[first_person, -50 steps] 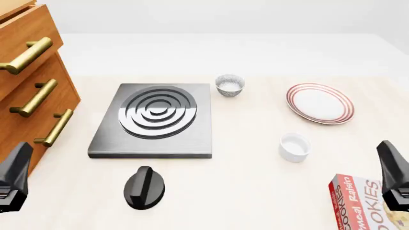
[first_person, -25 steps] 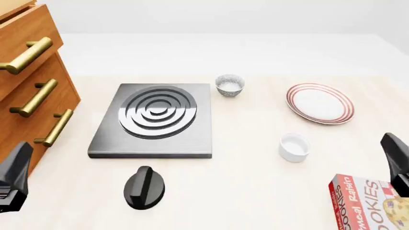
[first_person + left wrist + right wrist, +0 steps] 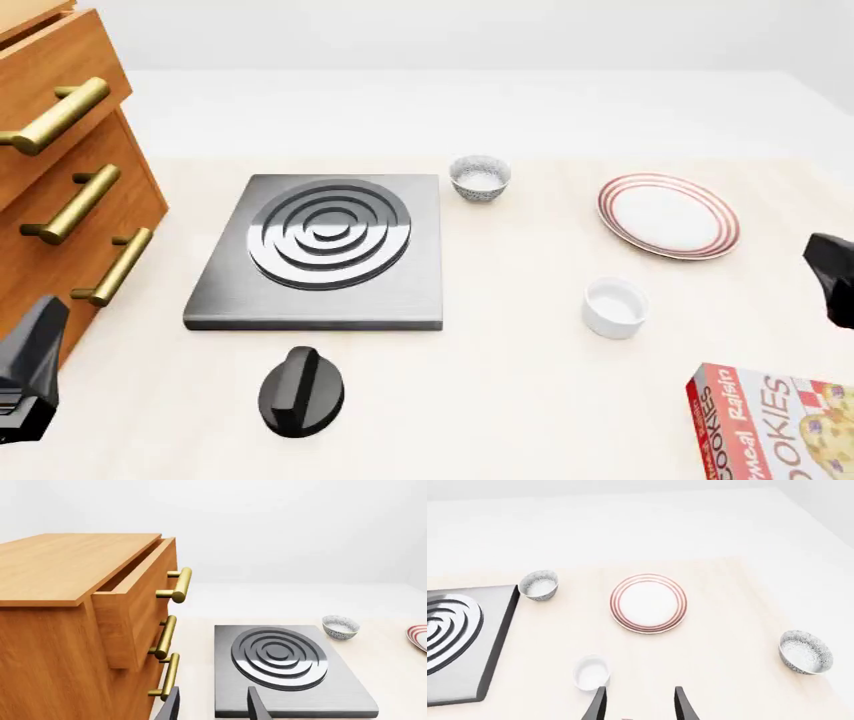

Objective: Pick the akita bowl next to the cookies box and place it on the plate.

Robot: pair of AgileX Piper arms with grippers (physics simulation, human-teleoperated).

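Note:
The akita bowl (image 3: 805, 652), dark-and-white patterned with a pale inside, stands alone on the table at the far right in the right wrist view; the front view does not reach it. The red cookies box (image 3: 779, 422) lies at the front right corner. The plate (image 3: 667, 215) (image 3: 648, 602), white with red rings, sits at the right rear. My right gripper (image 3: 639, 706) is open and empty, high above the table, well short of the bowl and the plate; it shows at the front view's right edge (image 3: 835, 278). My left gripper (image 3: 212, 707) is open and empty at the front left.
A second patterned bowl (image 3: 481, 177) stands to the right of the stove plate (image 3: 324, 250), by its rear corner. A plain white ramekin (image 3: 615, 307) sits between the plate and the box. A black knob (image 3: 302, 391) lies in front of the stove. A wooden drawer cabinet (image 3: 67, 170) fills the left side.
My right gripper has risen and moved forward, away from the cookies box toward the level of the plate. The left gripper and all objects stay where they were.

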